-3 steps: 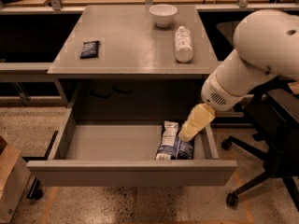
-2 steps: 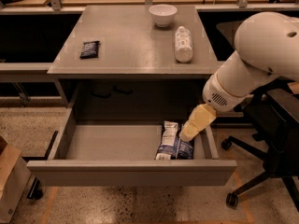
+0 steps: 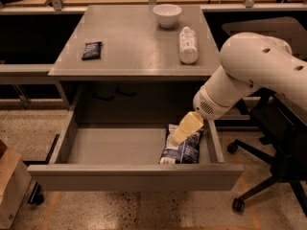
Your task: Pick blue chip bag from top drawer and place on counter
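The top drawer (image 3: 115, 146) is pulled out of the grey cabinet. The blue chip bag (image 3: 184, 150), dark blue foil with white panels, lies at the drawer's right end against the side wall. My gripper (image 3: 184, 128), cream-coloured at the end of the white arm, reaches down from the right and sits right over the upper part of the bag, partly hiding it. The counter (image 3: 134, 42) is the grey top above the drawer.
On the counter lie a small dark navy packet (image 3: 91, 50) at the left, a white bottle (image 3: 188, 44) on its side and a white bowl (image 3: 167, 14) at the back. A black office chair (image 3: 283, 152) stands at the right. A brown box (image 3: 9, 186) sits on the floor at the left.
My gripper has moved a little to the left, from the drawer's right wall onto the bag. The bag and the drawer have not moved.
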{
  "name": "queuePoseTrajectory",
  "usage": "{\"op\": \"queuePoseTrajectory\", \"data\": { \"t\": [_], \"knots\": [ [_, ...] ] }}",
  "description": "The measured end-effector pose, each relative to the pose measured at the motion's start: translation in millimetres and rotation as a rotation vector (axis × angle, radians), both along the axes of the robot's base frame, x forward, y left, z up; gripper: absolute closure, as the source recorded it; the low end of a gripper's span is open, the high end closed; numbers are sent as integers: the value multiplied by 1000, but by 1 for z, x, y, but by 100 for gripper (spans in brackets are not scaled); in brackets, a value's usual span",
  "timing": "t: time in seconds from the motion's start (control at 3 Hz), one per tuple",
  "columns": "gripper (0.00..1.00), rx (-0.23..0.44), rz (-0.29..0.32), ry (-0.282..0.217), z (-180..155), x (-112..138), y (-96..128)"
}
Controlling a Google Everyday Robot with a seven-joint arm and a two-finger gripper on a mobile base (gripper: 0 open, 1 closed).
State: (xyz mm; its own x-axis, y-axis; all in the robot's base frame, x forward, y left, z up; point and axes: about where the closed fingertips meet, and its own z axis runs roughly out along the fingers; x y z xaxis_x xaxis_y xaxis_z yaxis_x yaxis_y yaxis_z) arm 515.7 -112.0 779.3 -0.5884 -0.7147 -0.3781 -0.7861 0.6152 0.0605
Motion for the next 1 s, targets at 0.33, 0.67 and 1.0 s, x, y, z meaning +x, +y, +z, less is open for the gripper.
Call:
{"op": "queuePoseTrajectory", "data": {
  "t": [0.33,0.67,1.0],
  "knots": [
    [0,9,-40,11,-33,24,25],
    [0,2,-100,36,-73,41,38],
    [0,-22,-160,65,-116,51,41]
  ]
}}
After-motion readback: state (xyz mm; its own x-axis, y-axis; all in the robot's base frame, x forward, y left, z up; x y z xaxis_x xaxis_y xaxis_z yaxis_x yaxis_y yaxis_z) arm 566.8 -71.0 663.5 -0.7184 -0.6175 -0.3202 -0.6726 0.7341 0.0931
